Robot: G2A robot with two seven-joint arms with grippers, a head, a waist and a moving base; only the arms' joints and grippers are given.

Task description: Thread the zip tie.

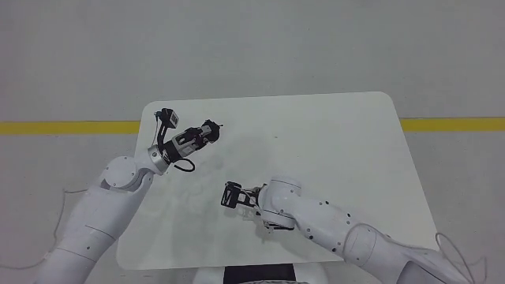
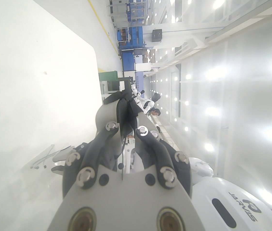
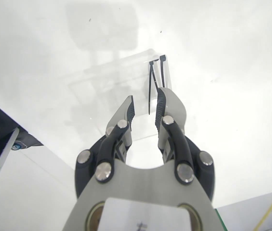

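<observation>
My left gripper (image 2: 125, 105) is held above the table's left part, also seen as the left gripper (image 1: 211, 131) from above. Its fingers are shut on a thin black zip tie (image 2: 123, 149), whose strand runs back between them toward the wrist. My right gripper (image 3: 145, 104) stands partly open over a clear plastic box (image 3: 116, 82) near the table's front. Two or three black zip ties (image 3: 155, 78) lie in that box, just beyond the right fingertips and partly between them. From above, the right gripper (image 1: 231, 195) points down at the table.
The white table (image 1: 331, 134) has rounded corners and bare room across its middle and right. The clear box (image 2: 44, 157) lies low under my right gripper. Yellow floor lines run behind the table.
</observation>
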